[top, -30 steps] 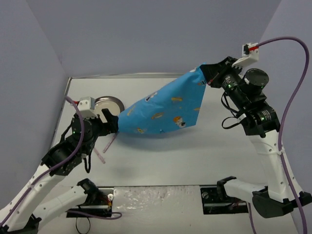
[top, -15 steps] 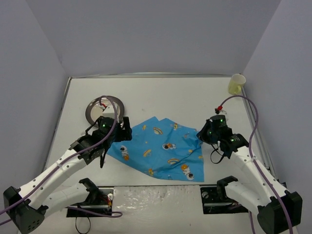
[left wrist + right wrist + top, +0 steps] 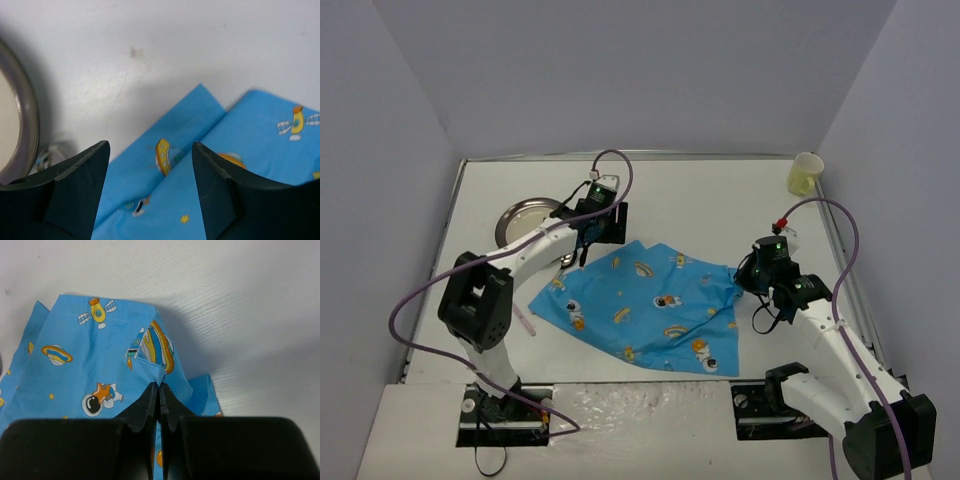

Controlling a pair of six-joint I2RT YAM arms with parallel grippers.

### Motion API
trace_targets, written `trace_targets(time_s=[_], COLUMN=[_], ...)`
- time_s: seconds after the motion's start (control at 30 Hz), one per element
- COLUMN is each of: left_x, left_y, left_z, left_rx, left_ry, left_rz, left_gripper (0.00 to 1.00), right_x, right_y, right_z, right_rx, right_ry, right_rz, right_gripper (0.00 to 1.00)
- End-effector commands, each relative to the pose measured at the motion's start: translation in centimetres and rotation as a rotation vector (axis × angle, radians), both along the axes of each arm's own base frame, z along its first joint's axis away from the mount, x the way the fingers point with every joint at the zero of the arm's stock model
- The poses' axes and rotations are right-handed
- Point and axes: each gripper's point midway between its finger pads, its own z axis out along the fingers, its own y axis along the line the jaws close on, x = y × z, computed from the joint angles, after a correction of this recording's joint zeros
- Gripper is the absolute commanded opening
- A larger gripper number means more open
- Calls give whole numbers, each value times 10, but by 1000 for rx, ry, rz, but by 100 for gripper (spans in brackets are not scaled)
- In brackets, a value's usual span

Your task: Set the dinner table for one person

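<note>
The blue astronaut-print cloth (image 3: 640, 305) lies spread on the white dinner table (image 3: 700, 200). My right gripper (image 3: 741, 276) is shut on a pinched fold at the cloth's right corner; in the right wrist view the jaws (image 3: 160, 388) meet on the bunched cloth (image 3: 90, 360). My left gripper (image 3: 583, 250) hangs over the cloth's far left corner, beside the metal plate (image 3: 525, 220). In the left wrist view its fingers (image 3: 150, 170) stand wide apart above the cloth (image 3: 240, 150), gripping nothing, with the plate's rim (image 3: 22, 115) at the left edge.
A pale yellow cup (image 3: 805, 173) stands at the far right corner by the table's rim. A thin pink stick (image 3: 525, 320) lies on the table left of the cloth. Grey walls close in the back and both sides.
The cloth, held up stretched between both grippers a second ago, now lies on the table. The left gripper let go of it and moved to its far corner by the plate.
</note>
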Motion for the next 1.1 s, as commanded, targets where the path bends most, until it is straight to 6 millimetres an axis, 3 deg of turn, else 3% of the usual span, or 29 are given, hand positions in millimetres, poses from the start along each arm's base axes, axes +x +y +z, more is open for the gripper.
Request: trace_targets(time_s=[0.0, 0.1, 0.27, 0.43, 0.73, 0.9, 1.0, 1.07], left_x=[34, 46, 45, 38, 30, 26, 18, 13], left_y=[-27, -33, -51, -55, -52, -53, -52, -52], left_z=[10, -2, -18, -35, -78, -88, -96, -103], left_rx=[5, 35, 5, 20, 85, 103, 121, 123], left_ry=[-50, -19, 46, 84, 158, 174, 190, 204], left_rz=[-110, -144, -199, -219, -212, -211, -210, -202], left_gripper=[60, 58, 60, 65, 65, 49, 30, 11], right_x=[7, 5, 4, 3, -1, -3, -4, -3], right_y=[-2, 2, 7, 8, 8, 8, 8, 8], right_z=[3, -1, -4, -5, -7, -9, -8, -6], right_rx=[-8, 5, 31, 41, 54, 66, 70, 74], right_ry=[-22, -11, -4, -5, -2, 1, -2, -9], right_rz=[0, 16, 38, 46, 47, 42, 42, 39], right_gripper=[0, 0, 0, 0, 0, 0, 0, 0])
